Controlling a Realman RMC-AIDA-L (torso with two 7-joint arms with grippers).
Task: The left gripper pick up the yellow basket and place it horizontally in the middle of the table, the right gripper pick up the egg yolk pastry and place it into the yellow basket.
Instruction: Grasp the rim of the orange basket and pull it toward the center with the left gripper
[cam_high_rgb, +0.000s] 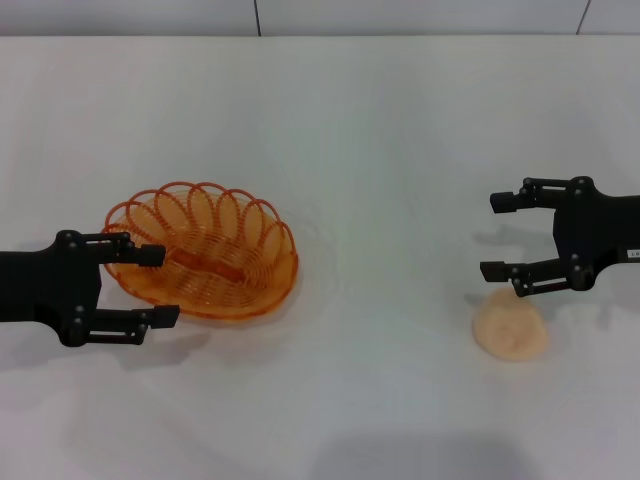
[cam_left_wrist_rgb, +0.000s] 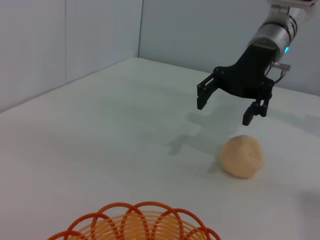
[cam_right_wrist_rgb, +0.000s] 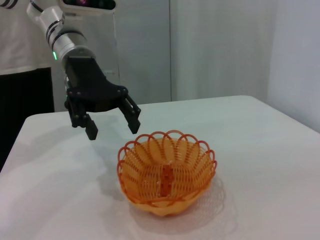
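Observation:
The yellow basket (cam_high_rgb: 200, 250) sits upright on the white table (cam_high_rgb: 380, 150), left of centre. My left gripper (cam_high_rgb: 150, 285) is open and empty at the basket's left end, hovering by the rim without touching it. The right wrist view shows this gripper (cam_right_wrist_rgb: 113, 131) above and beyond the basket (cam_right_wrist_rgb: 167, 175). The egg yolk pastry (cam_high_rgb: 510, 330) lies on the table at the right. My right gripper (cam_high_rgb: 490, 235) is open and empty, just above and behind the pastry. The left wrist view shows the right gripper (cam_left_wrist_rgb: 223, 112) raised over the pastry (cam_left_wrist_rgb: 242, 156), with the basket's rim (cam_left_wrist_rgb: 135, 225) in front.
The table's far edge meets a grey panelled wall (cam_high_rgb: 400, 15). Bare white tabletop lies between the basket and the pastry.

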